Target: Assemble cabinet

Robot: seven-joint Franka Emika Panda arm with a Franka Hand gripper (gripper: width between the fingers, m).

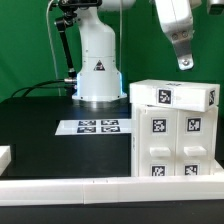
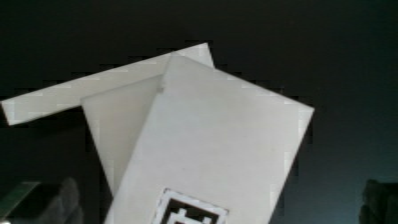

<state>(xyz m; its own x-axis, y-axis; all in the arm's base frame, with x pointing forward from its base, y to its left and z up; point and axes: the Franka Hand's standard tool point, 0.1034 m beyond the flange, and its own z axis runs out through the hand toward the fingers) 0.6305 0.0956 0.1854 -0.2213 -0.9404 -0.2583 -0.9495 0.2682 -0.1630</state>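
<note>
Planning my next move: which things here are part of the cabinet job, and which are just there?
Job: cabinet; gripper above it.
Not the job: marker board; robot pedestal; white rail along the table's front edge.

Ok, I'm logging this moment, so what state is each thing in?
cabinet: upright on the table, at the exterior view's right, untouched.
gripper: raised above the cabinet, empty; open.
marker board: flat on the table.
</note>
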